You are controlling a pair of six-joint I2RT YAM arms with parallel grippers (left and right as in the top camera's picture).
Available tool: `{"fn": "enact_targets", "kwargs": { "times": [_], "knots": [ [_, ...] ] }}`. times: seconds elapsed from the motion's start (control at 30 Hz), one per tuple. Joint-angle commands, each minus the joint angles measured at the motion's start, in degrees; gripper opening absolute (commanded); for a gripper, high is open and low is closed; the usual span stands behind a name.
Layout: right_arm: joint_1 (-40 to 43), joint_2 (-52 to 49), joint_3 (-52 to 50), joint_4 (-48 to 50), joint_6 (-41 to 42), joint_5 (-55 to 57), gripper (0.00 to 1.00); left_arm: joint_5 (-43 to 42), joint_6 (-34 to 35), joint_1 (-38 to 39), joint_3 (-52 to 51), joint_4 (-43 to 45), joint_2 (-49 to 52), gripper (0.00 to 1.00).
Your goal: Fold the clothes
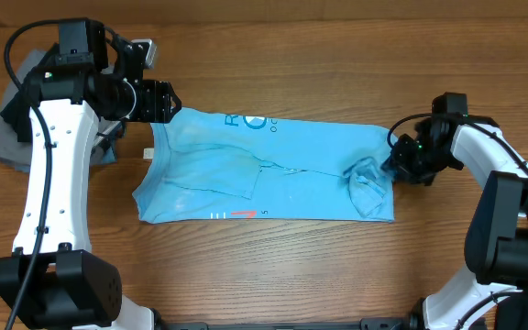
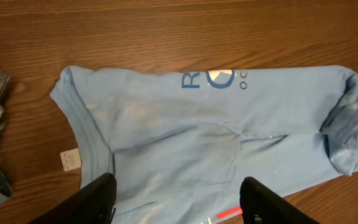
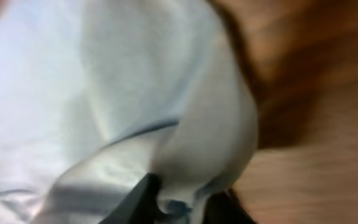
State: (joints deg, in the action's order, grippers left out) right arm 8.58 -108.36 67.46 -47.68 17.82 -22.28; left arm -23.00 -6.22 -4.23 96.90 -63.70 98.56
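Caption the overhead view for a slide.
Blue T-shirt on the table; right gripper grips its bunched edge, left gripper open.

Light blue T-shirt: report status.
Left end effector open near collar. Right end effector shut on light blue T-shirt hem, bunched. Grey garments aside, left.

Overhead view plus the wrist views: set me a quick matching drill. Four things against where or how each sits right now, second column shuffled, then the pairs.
Things:
1. T-shirt
2. white tag
3. grey garment
4. left gripper

Place or state:
A. open, above the shirt's collar end
B. heaped at the left edge of the table
C. laid across the middle, one corner bunched
D. on bare wood beside the collar

Pairs: 1-C, 2-D, 3-B, 4-A
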Motion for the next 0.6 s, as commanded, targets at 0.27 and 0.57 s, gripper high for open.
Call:
{"fn": "enact_targets", "kwargs": {
  "times": [0.27,0.57],
  "knots": [
    [-0.59,2.38,0.55,7.02,1.09,-24.15,0.21,-1.07,-1.05,-0.26,1.53,-0.39,-1.51,0.66],
    [-3.69,2.38,0.68,20.55,3.43,-28.24,0.38,-1.07,-0.83,-0.24,1.53,-0.52,-1.51,0.66]
  ]
}}
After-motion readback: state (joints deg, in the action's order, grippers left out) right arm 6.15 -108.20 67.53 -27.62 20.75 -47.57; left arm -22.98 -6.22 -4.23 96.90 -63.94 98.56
